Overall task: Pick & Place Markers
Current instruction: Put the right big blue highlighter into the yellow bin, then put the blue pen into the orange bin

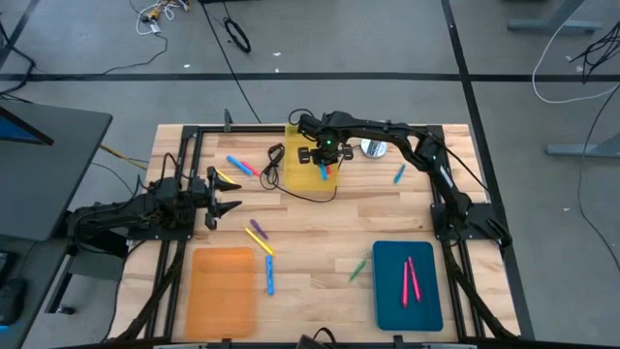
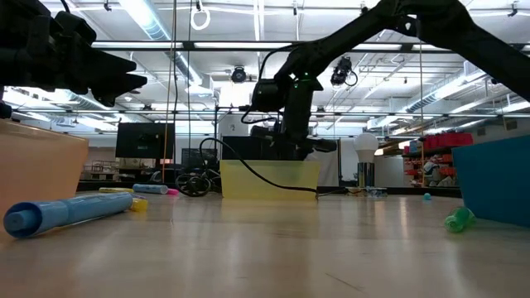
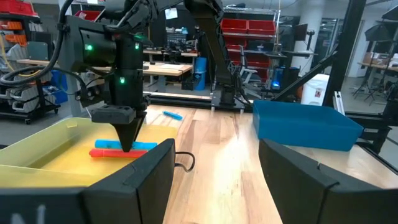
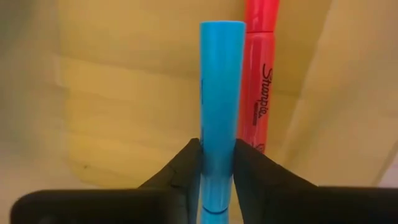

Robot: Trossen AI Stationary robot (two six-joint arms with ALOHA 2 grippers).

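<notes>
My right pincer [image 1: 325, 171] is down inside the yellow tray [image 1: 295, 173] at top centre of the high view, its fingers narrow against a blue marker [image 4: 221, 93], laid beside a red marker [image 4: 259, 74] already on the tray floor; whether the grip is loosening I can't tell. Left pincer [image 1: 229, 192] hovers empty and half open at the left of the desk [image 1: 329, 228], waiting. Progress, my call: partway. Two pink markers [image 1: 410, 278] sit in the teal tray [image 1: 407, 286] lower right; the orange tray [image 1: 223, 291] lower left looks empty. Still loose on the desk: blue and pink ones [image 1: 242, 166] upper left, a purple and yellow pair [image 1: 259, 237] centre, a blue marker [image 1: 269, 274] by the orange tray, a green one [image 1: 359, 269], another blue [image 1: 399, 174] right of the yellow tray. Markers are smooth plastic cylinders, glossy, blunt-capped; trays flat, shallow-walled, matte; desk is pale wood planks. A thin black cable [image 1: 305, 197] trails off the yellow tray.
</notes>
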